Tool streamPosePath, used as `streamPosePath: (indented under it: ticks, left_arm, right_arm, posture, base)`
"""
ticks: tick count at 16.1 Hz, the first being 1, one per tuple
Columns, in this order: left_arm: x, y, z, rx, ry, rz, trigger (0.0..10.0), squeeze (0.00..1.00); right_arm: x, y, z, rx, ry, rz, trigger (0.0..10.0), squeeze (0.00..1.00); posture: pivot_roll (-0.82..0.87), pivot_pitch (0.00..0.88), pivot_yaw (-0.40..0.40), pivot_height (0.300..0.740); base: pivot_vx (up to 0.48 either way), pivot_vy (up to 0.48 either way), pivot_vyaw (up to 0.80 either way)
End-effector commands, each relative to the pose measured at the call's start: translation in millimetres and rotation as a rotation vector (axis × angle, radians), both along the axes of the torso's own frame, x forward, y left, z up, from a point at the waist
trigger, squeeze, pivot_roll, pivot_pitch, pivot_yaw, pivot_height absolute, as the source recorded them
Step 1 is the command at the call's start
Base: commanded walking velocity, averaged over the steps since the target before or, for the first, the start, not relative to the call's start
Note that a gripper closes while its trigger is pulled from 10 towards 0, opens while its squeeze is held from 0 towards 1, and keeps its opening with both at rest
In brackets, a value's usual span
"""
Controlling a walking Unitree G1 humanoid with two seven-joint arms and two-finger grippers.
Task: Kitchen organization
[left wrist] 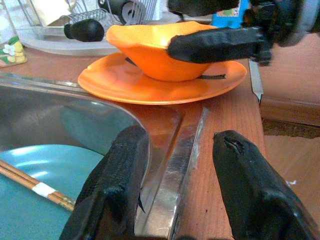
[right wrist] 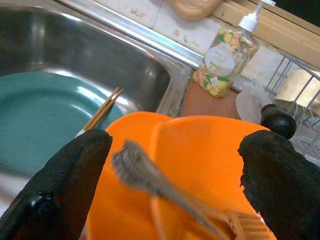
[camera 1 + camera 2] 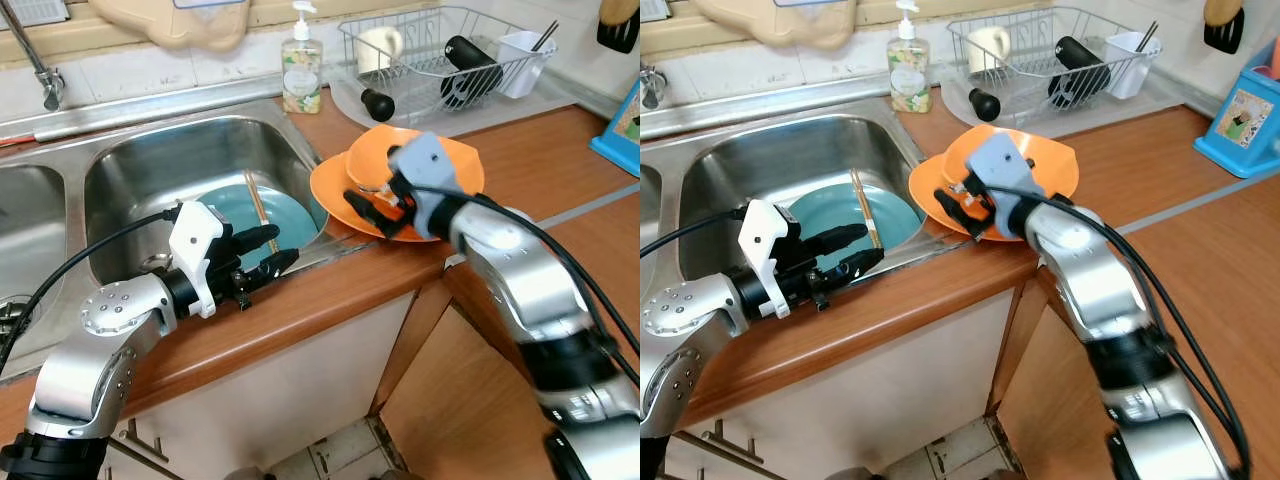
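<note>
My right hand [image 3: 368,203] sat spread wide around the orange bowl [image 1: 150,50], nothing gripped; bowl stood on the orange plate [image 1: 165,87] on the worktop [image 3: 330,290]. Left hand [image 3: 265,252] hovered open and empty at the sink [image 3: 150,160] rim, teal plate [image 3: 840,215] and chopsticks [image 3: 862,205] just past its fingertips.

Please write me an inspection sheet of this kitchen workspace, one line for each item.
Surface: wooden counter beside a steel sink.
Job's things: orange bowl on orange plate; teal plate with chopsticks in the sink.
Clutter: soap bottle, dish rack.
Grippers: left gripper open at the sink's edge; right gripper open around the bowl.
Cables: black cables along both arms.
Surroundings: tiled wall, blue box.
</note>
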State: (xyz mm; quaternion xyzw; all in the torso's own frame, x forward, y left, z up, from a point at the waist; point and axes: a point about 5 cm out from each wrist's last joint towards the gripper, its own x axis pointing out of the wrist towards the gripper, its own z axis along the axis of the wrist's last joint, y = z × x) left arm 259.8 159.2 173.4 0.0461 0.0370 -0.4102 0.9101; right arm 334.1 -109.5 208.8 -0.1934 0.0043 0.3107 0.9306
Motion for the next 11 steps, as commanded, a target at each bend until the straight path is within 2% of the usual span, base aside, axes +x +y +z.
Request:
streamPosePath:
  ticks: [1,6,11]
  left_arm:
    - [-0.3,0.4,2.1,0.012,-0.008,-0.005,10.0,0.00]
    - [-0.6,-0.3,2.6,0.023,-0.004,-0.026,10.0,0.00]
    - [0.2,-1.2,3.7,0.024,-0.005,-0.040,10.0,0.00]
  right_arm:
    - [4.2,1.2,1.1,-0.015,-0.013,-0.018,10.0,0.00]
    - [16.4,-0.4,-1.6,0.020,-0.008,-0.103,10.0,0.00]
    - [18.2,-3.8,6.5,0.036,-0.043,-0.112,10.0,0.00]
  posture:
    - [-0.10,0.000,0.019,0.740]
    - [-0.10,0.000,0.027,0.740]
    - [-0.10,0.000,0.031,0.740]
  base:
    - [0.000,0.000,0.00]
    - [0.000,0.000,0.00]
    - [0.000,0.000,0.00]
